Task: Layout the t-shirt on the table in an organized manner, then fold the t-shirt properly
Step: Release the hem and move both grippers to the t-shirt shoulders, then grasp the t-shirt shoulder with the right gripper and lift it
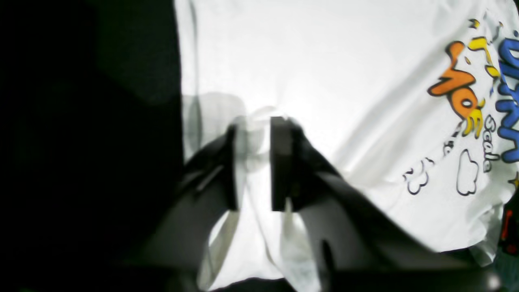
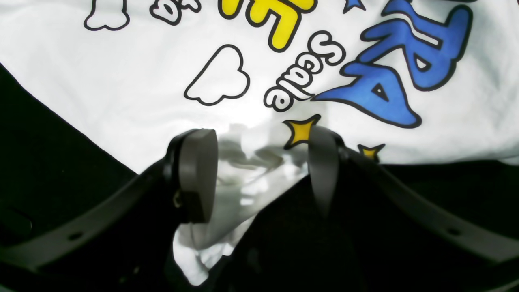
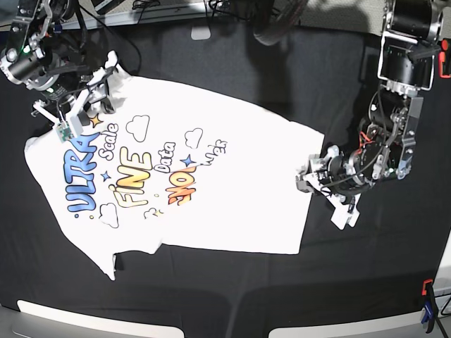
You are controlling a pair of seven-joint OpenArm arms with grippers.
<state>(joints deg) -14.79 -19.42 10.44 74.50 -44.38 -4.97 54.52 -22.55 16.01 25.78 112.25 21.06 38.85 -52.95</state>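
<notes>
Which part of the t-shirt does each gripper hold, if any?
Left gripper: jaws nearly closed around the t-shirt bottom hem; grip uncertain. Right gripper: open above a bunched edge by a sleeve; not held.

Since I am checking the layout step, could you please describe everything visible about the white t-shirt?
The white short-sleeved cloth t-shirt lies print-up and mostly flat on the wrinkled black cloth table, with colourful cartoon lettering and cloud outlines. Its hem points toward the left gripper, whose fingers straddle bunched cloth at that edge; the right gripper stands open above the collar end.
</notes>
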